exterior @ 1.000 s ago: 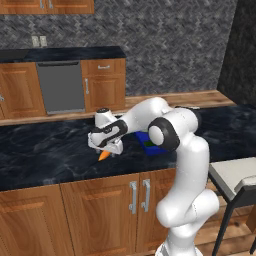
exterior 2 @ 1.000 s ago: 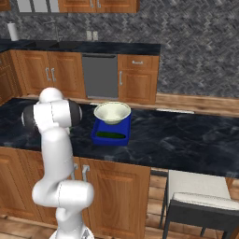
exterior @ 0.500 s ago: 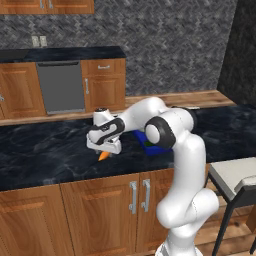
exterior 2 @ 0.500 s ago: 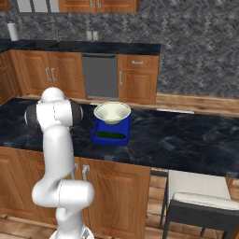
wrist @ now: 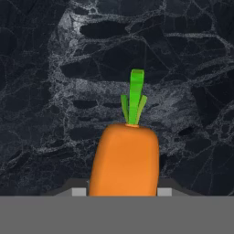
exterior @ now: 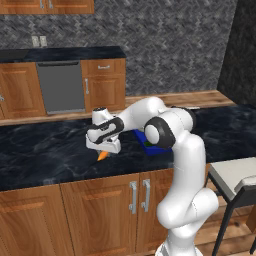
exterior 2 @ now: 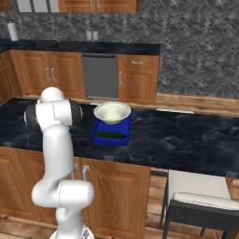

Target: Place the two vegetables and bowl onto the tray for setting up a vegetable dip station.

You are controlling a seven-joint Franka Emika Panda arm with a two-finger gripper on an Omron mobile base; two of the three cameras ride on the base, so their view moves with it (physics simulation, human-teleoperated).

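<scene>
Over the dark marbled stone surface point(exterior: 45, 155), in the left base view, the white arm reaches out to its left and its hand point(exterior: 103, 148) hangs just above the stone with the small orange carrot with a green tip point(exterior: 102, 155) poking out beneath it; the shallow rectangular bright blue tray point(exterior: 140, 138) lies behind the forearm, mostly hidden. From the right base view, that tray sits on the same surface with the wide, round, pale cream-white bowl point(exterior 2: 112, 112) resting on its far half and the dark green elongated vegetable point(exterior 2: 110, 135) lying in its near half, long axis along the front edge. Seen from the hand view, the carrot stands gripped between the two finger tips, the hand closed narrowly on its thick body, long axis running straight away from the camera and leafy tip pointing outward over the stone. By my judgement the carrot is the last item, so the step in hand is carrying it; the next move calls for swinging right to the tray and releasing it beside the green vegetable without knocking the bowl.
</scene>
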